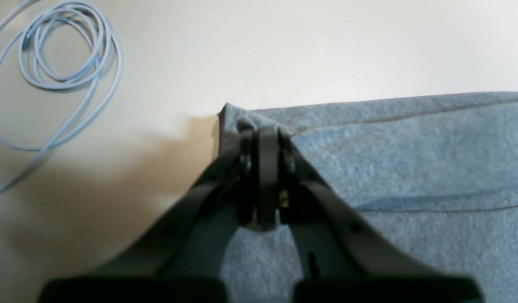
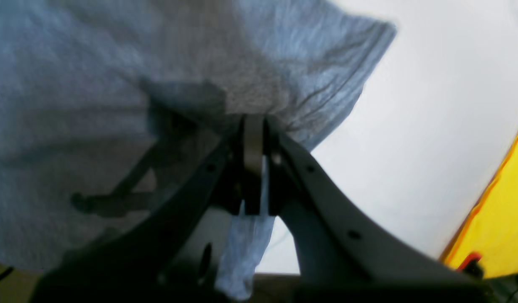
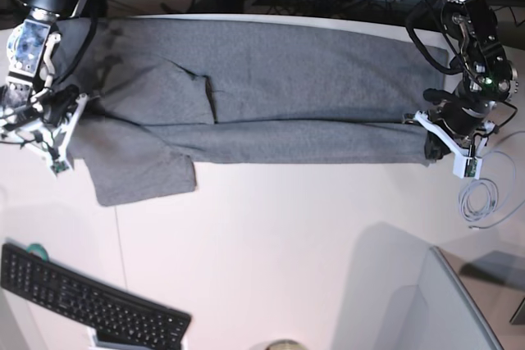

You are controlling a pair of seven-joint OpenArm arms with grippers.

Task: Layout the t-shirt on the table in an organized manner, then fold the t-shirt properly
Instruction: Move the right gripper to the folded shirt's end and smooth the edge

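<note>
Fingers on both grippers are pinching cloth right now. Going left to right in the base view: the right gripper (image 3: 64, 116) is sitting at the far-left side of the table (image 3: 271, 227), jaws pressed together on a bunched bit of the t-shirt (image 3: 271, 96). In its wrist view that right gripper (image 2: 253, 126) is clamping a fold of grey fabric, with a strip of it hanging down between the arms of the jaws.

The shirt itself is lying stretched in a long band across the far part of the table, folded lengthwise, with one sleeve (image 3: 143, 174) flopping toward the near side on the left. Its far edge is running just beside the table's far rim, so there's barely any room back there. The near half of the table is giving lots of open white surface.

Over on the right, the left gripper (image 3: 432, 138) is squeezing the shirt's right end corner; the wrist view shows the left gripper (image 1: 265, 134) closed tight on that corner.

Other stuff around: a black keyboard (image 3: 90, 301) is sitting at the near-left, well apart from the shirt, and a coiled pale cable (image 3: 480, 198) is lying near the left gripper at the right edge. Something yellow (image 2: 503, 210) is showing past the table in the right wrist view, can't tell what.
</note>
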